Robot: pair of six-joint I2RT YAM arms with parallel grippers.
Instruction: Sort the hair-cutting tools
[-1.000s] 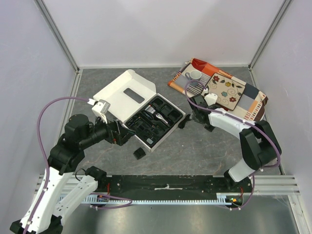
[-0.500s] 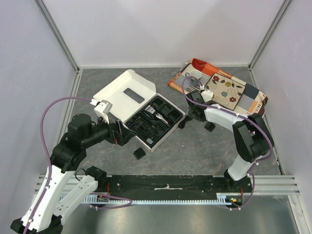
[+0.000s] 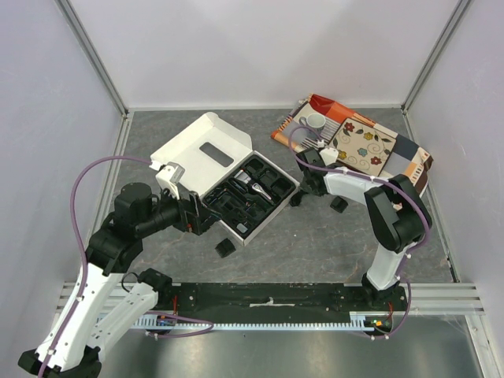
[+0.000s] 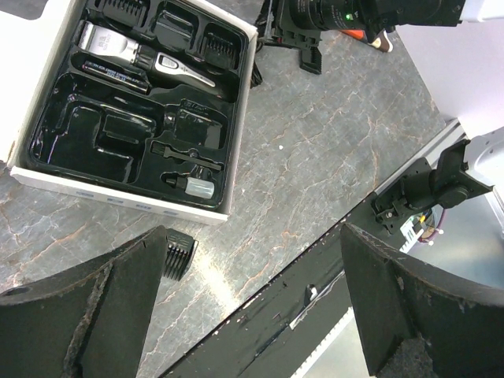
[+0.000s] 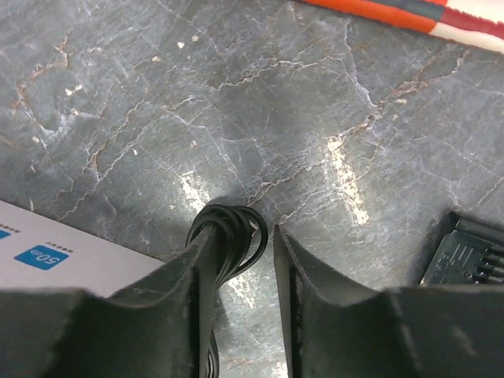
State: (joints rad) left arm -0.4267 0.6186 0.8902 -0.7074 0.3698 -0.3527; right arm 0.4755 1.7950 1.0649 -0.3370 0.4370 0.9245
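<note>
Right end effector (image 5: 247, 240), part-spread, straddles black cable (image 5: 230, 216); box label (image 5: 36, 256) seems "50ea"; left end effector (image 4: 252, 264) spread.

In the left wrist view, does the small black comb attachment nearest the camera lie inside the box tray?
No, the comb attachment lies on the stone table, just outside the white box.

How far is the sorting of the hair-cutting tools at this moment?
Done: the clipper and some combs lie in the box tray. In hand: the right jaws are at the coiled cable; their grip is unclear. Left: two loose combs, one before the box, one by the right arm.
</note>
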